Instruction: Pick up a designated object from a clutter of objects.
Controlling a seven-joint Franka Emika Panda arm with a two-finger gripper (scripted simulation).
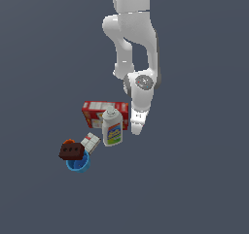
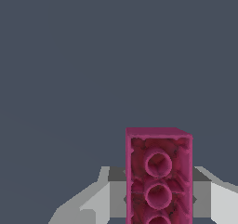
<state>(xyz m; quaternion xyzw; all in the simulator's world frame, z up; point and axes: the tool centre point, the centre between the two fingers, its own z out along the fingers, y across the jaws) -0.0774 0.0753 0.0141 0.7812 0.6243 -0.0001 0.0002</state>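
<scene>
Wrist view: magenta-pink blocky piece [image 2: 158,176], its round hollows facing the camera, clamped between the gripper [image 2: 158,197] fingers. Exterior view: white arm [image 1: 138,82] just beside the white labelled bottle [image 1: 112,127] and red cracker box [image 1: 99,112]; the piece is not discernible there.

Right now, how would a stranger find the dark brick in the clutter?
Start at the red cracker box and go toward the exterior view's lower left to the blue cup. The brick lies over its rim: dark brown, with round holes.
</scene>
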